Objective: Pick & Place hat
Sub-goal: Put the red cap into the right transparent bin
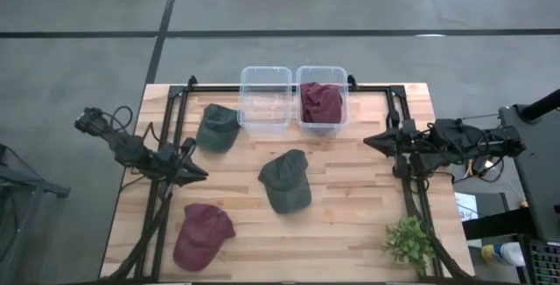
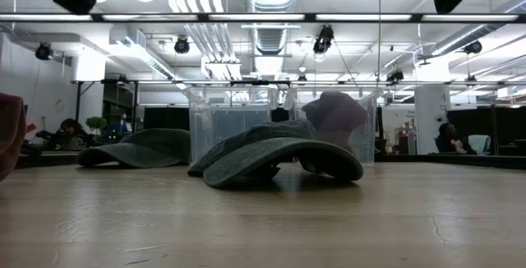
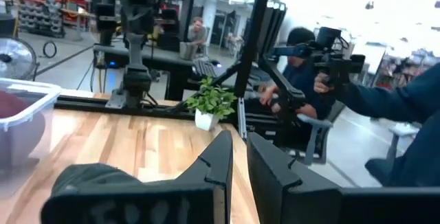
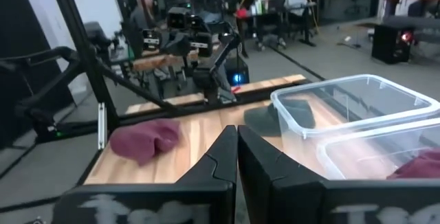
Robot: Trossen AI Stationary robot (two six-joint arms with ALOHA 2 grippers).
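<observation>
left gripper (image 1: 194, 174) pressed closed, empty, moving, left of clear bins (image 1: 266, 98); right gripper (image 1: 374, 141) likewise closed, right of them. one maroon hat (image 1: 321, 101) binned; two green hats (image 1: 286, 180), maroon cap (image 1: 201, 233) in front of bins, unsorted.

The dark left arm moves at the left edge, its left hand (image 1: 194, 174) pointing right, fingers nearly together, empty. The dark right arm mirrors it, right hand (image 1: 371, 140) pointing left, fingers together, empty.
</observation>
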